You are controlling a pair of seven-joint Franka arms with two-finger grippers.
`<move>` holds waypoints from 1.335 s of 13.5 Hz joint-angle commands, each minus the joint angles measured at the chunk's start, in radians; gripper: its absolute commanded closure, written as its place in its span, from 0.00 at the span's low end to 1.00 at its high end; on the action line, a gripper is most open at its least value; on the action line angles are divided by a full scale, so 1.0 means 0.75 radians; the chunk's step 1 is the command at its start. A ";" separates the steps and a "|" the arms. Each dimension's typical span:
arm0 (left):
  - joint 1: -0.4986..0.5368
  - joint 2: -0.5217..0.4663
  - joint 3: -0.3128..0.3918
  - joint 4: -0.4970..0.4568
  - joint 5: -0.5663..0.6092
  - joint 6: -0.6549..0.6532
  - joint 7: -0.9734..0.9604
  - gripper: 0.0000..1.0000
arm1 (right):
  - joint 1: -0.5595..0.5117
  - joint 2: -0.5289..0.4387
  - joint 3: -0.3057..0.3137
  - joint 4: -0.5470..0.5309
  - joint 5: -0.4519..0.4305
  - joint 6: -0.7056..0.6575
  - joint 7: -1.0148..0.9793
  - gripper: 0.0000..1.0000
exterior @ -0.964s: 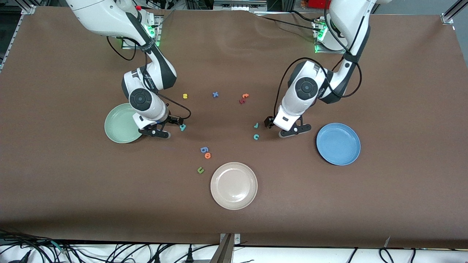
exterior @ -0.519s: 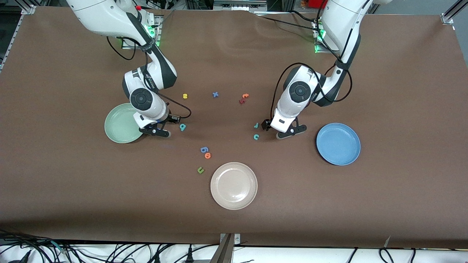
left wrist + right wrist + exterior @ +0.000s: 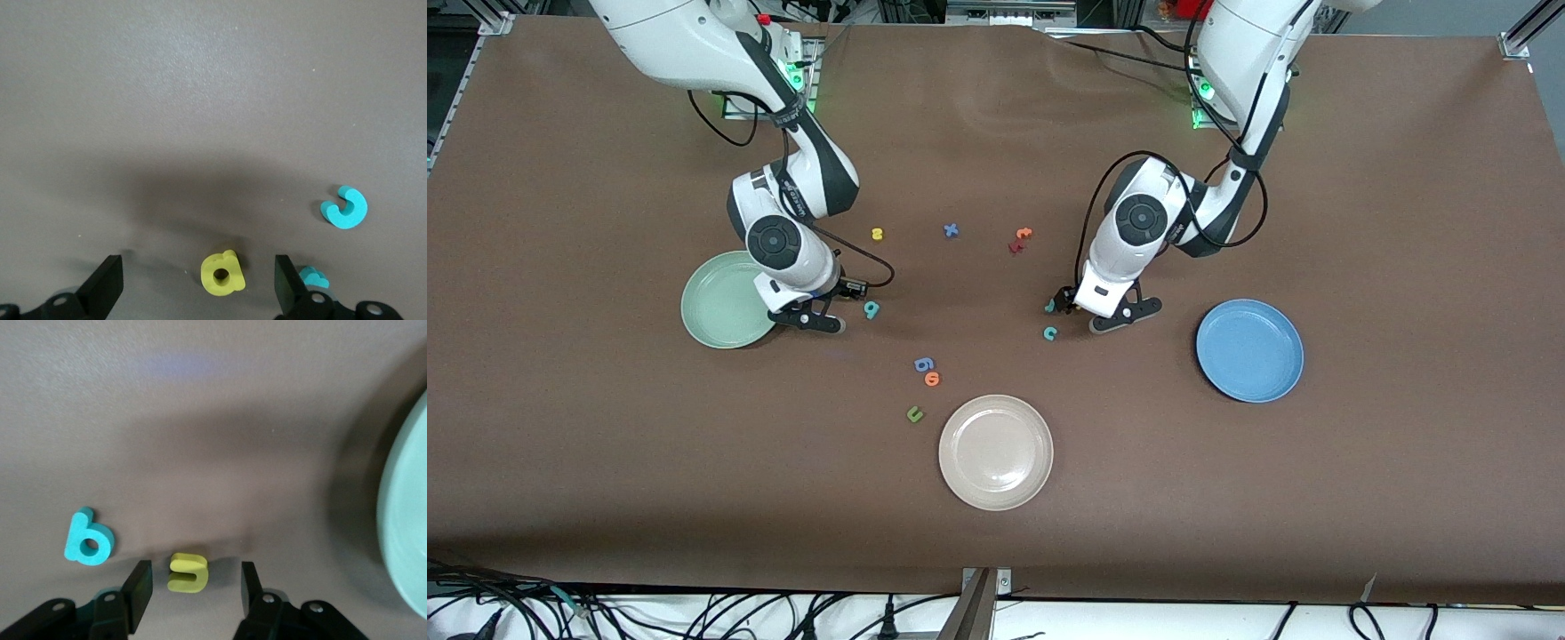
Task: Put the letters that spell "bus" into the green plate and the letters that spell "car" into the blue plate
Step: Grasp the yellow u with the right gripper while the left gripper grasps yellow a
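Observation:
My right gripper (image 3: pixel 807 318) is low over the table beside the green plate (image 3: pixel 711 302). Its jaws are open and straddle the yellow "u" (image 3: pixel 188 573) with a gap on each side. The teal "b" (image 3: pixel 87 539) lies just outside one finger, and the front view shows the "b" (image 3: pixel 871 309) too. The yellow "s" (image 3: pixel 877 234) lies farther from the front camera. My left gripper (image 3: pixel 1104 311) stands wide open around the yellow "a" (image 3: pixel 223 273). The teal "c" (image 3: pixel 345 208) is close by, and the teal "r" (image 3: pixel 312 277) peeks out beside a finger. The blue plate (image 3: pixel 1249 349) holds nothing.
A cream-white plate (image 3: pixel 996 452) sits nearest the front camera. A blue "g"-like letter (image 3: pixel 924 364), an orange "o" (image 3: pixel 932 379) and a dark green "u" (image 3: pixel 914 413) lie between it and the green plate. A blue "x" (image 3: pixel 951 230) and orange and red letters (image 3: pixel 1021 238) lie mid-table.
My left gripper has shifted toward the right arm's end of the table and now covers the "a" beside the "r". My right gripper's jaws have narrowed around the yellow "u".

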 commanded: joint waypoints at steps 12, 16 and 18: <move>-0.026 0.037 0.010 0.043 -0.028 -0.005 -0.014 0.45 | 0.000 0.009 0.005 -0.045 0.034 0.073 -0.003 0.52; -0.042 0.040 0.010 0.043 -0.028 -0.005 -0.043 0.55 | 0.000 0.009 0.005 -0.045 0.034 0.073 -0.005 0.74; -0.044 0.040 0.010 0.043 -0.030 -0.005 -0.045 0.56 | 0.000 0.007 0.005 -0.045 0.034 0.069 -0.005 0.85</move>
